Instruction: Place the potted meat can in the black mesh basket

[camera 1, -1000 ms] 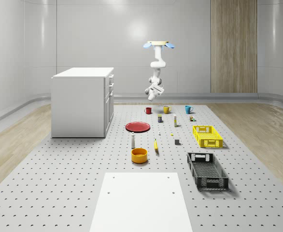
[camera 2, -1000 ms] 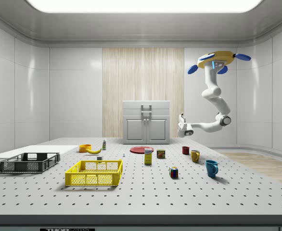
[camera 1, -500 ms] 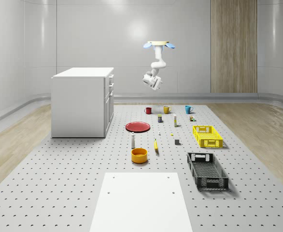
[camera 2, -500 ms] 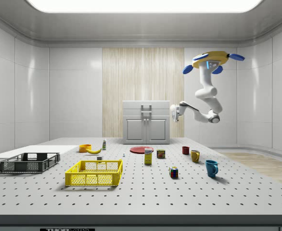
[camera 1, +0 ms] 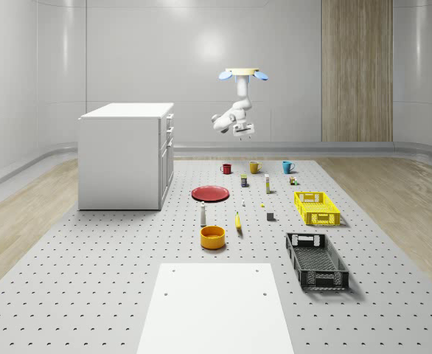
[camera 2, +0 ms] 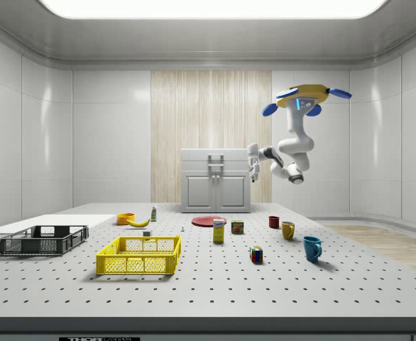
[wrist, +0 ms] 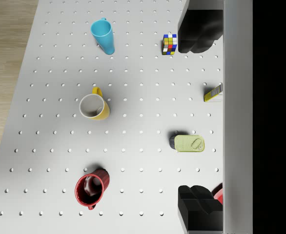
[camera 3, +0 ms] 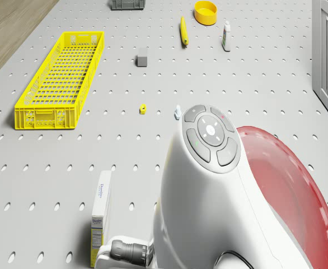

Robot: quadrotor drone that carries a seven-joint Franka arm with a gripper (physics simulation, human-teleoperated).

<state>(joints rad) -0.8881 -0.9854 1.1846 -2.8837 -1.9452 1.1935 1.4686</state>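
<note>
The potted meat can point(wrist: 188, 143) stands upright on the pegboard floor, pale green top with a pull tab, straight below my open gripper point(wrist: 197, 118), between its two dark fingers point(wrist: 199, 35). The can point(camera 2: 237, 226) is small beside a yellow box point(camera 2: 219, 231); it is also small in the whole-scene view point(camera 1: 245, 180). The drone point(camera 2: 305, 95) hovers high over the mugs and can, its arm folded, with the gripper point(camera 2: 253, 159) far above the floor. The black mesh basket point(camera 1: 316, 260) sits far off at the near right; in the side view the basket point(camera 2: 43, 240) is at the left.
Red mug point(wrist: 91, 189), yellow mug point(wrist: 94, 107), blue mug point(wrist: 103, 36) and a Rubik's cube point(wrist: 169, 44) stand near the can. A red plate point(camera 3: 298, 190), yellow basket point(camera 3: 60, 78), banana point(camera 3: 183, 31), orange bowl point(camera 3: 206, 11) and white cabinet point(camera 1: 125, 155) are around.
The arm has folded upward and the gripper has risen, swinging from a sideways reach to pointing down. The drone has shifted toward the side view's left.
</note>
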